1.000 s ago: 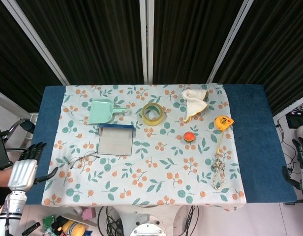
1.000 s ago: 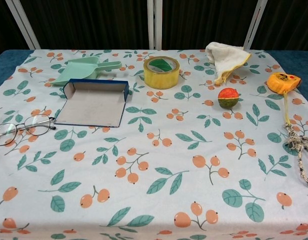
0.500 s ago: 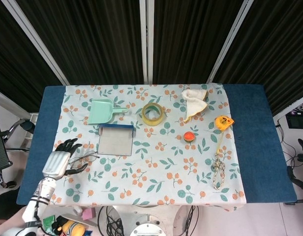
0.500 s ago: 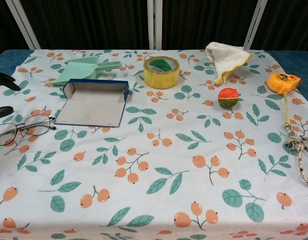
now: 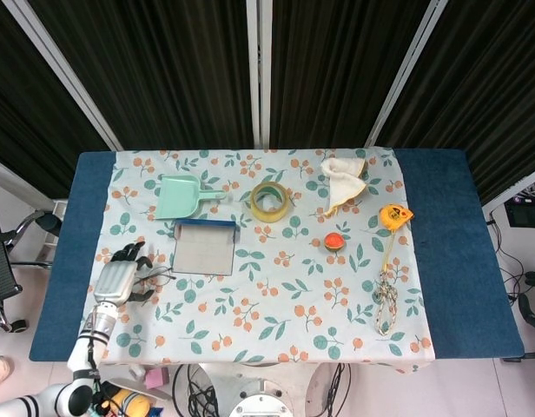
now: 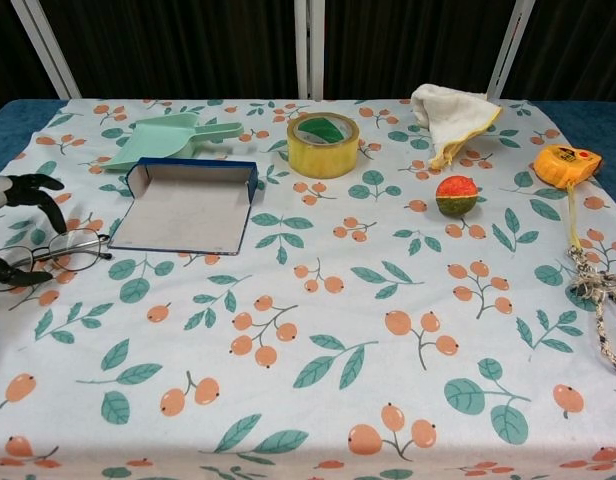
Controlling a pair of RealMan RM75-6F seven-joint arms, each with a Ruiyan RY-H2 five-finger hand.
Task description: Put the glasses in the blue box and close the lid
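the left hand (image 5: 118, 276) hangs over the glasses (image 6: 46, 256), fingers spread, gripping nothing; the reach is the step in hand. thin wire frame, clear lenses, flat on the cloth (image 6: 318, 330): it wants a careful pinch. just right, the box (image 6: 188, 205) lies open, rigid, shallow. right hand just in view at the right edge.

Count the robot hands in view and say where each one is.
2. The left hand is over the table's left edge, its fingers spread around the glasses. The right hand shows partly at the right edge of the head view, beside the table.
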